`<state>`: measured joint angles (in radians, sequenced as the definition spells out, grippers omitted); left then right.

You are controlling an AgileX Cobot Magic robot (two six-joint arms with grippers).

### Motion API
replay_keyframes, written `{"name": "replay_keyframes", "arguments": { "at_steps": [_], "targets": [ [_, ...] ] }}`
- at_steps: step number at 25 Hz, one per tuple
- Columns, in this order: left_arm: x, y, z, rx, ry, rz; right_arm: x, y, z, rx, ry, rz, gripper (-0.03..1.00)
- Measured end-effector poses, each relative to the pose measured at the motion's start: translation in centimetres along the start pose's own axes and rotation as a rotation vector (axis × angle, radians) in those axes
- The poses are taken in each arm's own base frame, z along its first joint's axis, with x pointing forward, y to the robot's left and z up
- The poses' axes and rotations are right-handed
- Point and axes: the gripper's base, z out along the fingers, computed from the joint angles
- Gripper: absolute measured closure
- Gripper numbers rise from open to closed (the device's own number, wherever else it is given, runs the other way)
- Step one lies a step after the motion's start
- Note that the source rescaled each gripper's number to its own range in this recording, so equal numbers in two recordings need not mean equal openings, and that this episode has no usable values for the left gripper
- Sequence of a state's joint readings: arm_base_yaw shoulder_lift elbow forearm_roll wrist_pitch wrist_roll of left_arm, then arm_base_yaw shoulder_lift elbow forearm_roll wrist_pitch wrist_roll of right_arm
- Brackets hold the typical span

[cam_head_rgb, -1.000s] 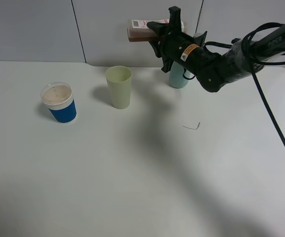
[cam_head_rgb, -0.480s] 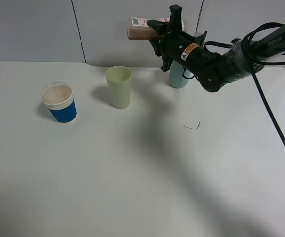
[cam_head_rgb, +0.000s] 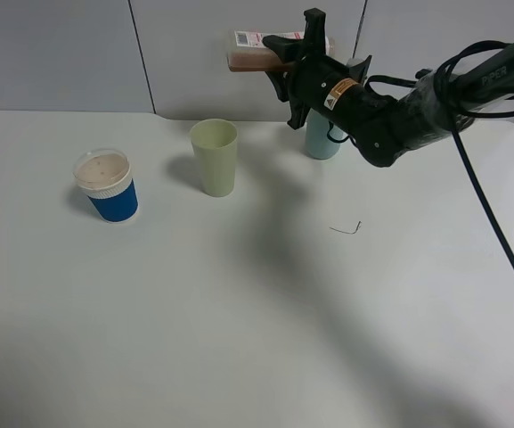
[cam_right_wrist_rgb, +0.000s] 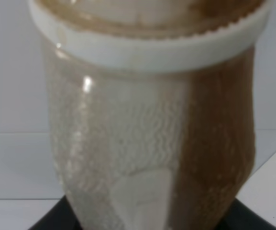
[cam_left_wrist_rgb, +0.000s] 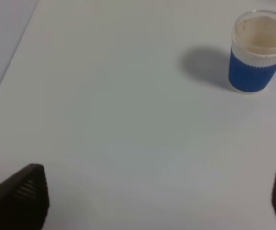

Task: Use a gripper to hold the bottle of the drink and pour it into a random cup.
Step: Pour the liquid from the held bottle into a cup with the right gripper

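Nearest the robot, the white table (cam_head_rgb: 239,357) is lying bare. The left gripper (cam_left_wrist_rgb: 149,201) is hanging over it with its two dark fingertips (cam_left_wrist_rgb: 18,201) standing wide apart, gripping nothing. Further in, right of the middle, a small bent wire (cam_head_rgb: 346,229) is lying on the tabletop. On the left a blue cup (cam_head_rgb: 111,189) with a white ribbed band is standing upright; its inside is looking pale tan, and I cannot tell what that is. Beyond it, nearer the middle, a pale green cup (cam_head_rgb: 215,159) is standing upright, well apart from the blue one. Further back on the right a light blue cup (cam_head_rgb: 319,141) is standing, partly hidden behind the right arm.

Over that far part of the table the right gripper (cam_head_rgb: 290,52) is pinching the bottle (cam_head_rgb: 249,52) around its body, jaws pressing on its sides, holding it in the air clear of every cup. The bottle is lying on its side, its long axis running level, left to right across the high view. Its labelled end, with pink-red print, is pointing left, and a pinkish end is sticking out to the right of the fingers. The drink (cam_head_rgb: 248,62) is pooling along the lower side. In the right wrist view the bottle is filling the frame, a white ribbed ring crossing its far end.
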<state>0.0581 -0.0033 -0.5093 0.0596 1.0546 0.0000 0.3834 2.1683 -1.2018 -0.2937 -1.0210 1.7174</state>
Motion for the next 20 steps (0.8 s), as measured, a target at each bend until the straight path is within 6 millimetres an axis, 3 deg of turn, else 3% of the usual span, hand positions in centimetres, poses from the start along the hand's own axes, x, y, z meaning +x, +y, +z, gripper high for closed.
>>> {"name": "replay_keyframes", "arguments": {
  "at_steps": [20],
  "targets": [
    [0.00,0.00,0.00,0.000,0.000,0.000,0.71,0.03,0.14,-0.002,0.016,0.071,0.96]
  ]
}}
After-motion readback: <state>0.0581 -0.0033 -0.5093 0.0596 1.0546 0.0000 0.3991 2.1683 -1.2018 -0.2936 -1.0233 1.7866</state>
